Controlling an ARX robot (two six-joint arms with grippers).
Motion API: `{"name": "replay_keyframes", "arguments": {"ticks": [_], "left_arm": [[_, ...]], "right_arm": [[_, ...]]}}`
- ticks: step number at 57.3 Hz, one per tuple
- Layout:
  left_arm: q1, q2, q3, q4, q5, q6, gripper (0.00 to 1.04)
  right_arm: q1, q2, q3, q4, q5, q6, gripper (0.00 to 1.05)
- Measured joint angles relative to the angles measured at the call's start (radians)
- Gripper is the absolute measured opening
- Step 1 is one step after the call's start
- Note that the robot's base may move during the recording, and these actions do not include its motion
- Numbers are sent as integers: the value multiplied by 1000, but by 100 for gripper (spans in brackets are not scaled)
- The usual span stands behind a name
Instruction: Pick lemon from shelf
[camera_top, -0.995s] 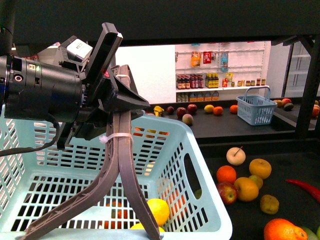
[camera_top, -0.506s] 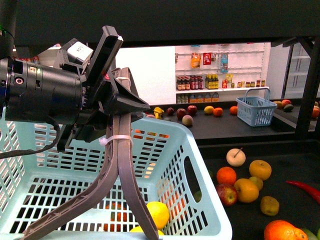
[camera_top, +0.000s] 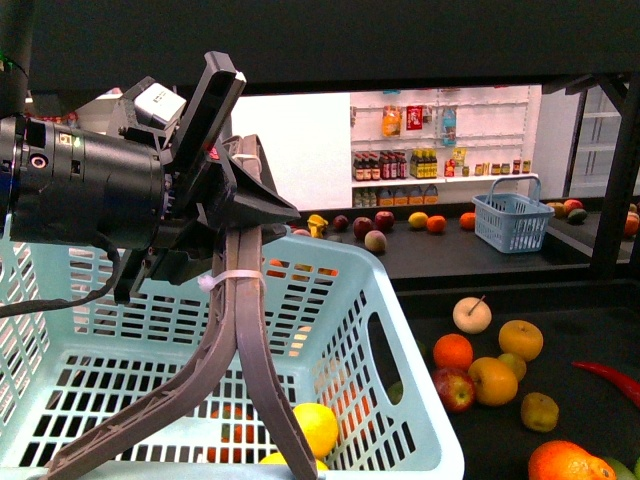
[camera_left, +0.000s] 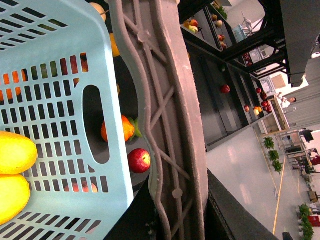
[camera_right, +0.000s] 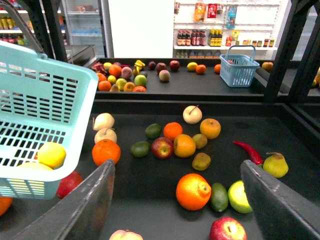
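While filling the lower left of the front view, large pale-blue slatted basket (camera_top: 300, 300) holds two yellow fruits at about 5 o'clock on its floor: lemon (camera_top: 315, 425) in full sight, second yellow fruit (camera_top: 285, 458) half hidden below it at 6 o'clock. Seen again through the left wrist camera as two yellow ovals touching each other inside the basket wall.

Beyond the basket, black-framed shelf (camera_top: 560, 330) with dark flat trays. On the near tray, at 3 o'clock from the basket: one pale cream fruit with stem (camera_top: 472, 313), several orange and orange-yellow fruits, one red apple (camera_top: 455, 386), one red chilli (camera_top: 610, 377). In the right wrist view also one green pear (camera_right: 276, 164) and a halved lime (camera_right: 239, 196) by the chilli.

On the far tray, one small blue basket (camera_top: 512, 220), contents impossible to tell, plus a row of small fruits.

Behind, white wall and white store shelves with bottles (camera_top: 440, 160).

Left gripper (camera_top: 180, 460) closed on the basket's dark handle, holding the basket. Right gripper (camera_right: 180, 200) open above the near tray, its two dark fingers well apart, empty.
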Motion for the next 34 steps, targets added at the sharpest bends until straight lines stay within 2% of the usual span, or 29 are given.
{"name": "replay_keyframes", "arguments": {"ticks": [3, 5, 6, 17, 27, 34], "left_arm": [[0, 0, 0, 0, 0, -1, 15], [-2, 0, -13, 67, -67, -48, 15], [-2, 2, -23, 121, -115, -92, 15], [55, 21, -25, 329, -316, -283, 15], [188, 65, -5, 446, -524, -502, 15], [275, 96, 0, 491, -608, -586, 14]], "right_arm": [[0, 0, 0, 0, 0, 0, 88], [0, 0, 0, 0, 0, 0, 98], [0, 0, 0, 0, 0, 0, 99], [0, 0, 0, 0, 0, 0, 97], [0, 0, 0, 0, 0, 0, 97], [0, 0, 0, 0, 0, 0, 97]]}}
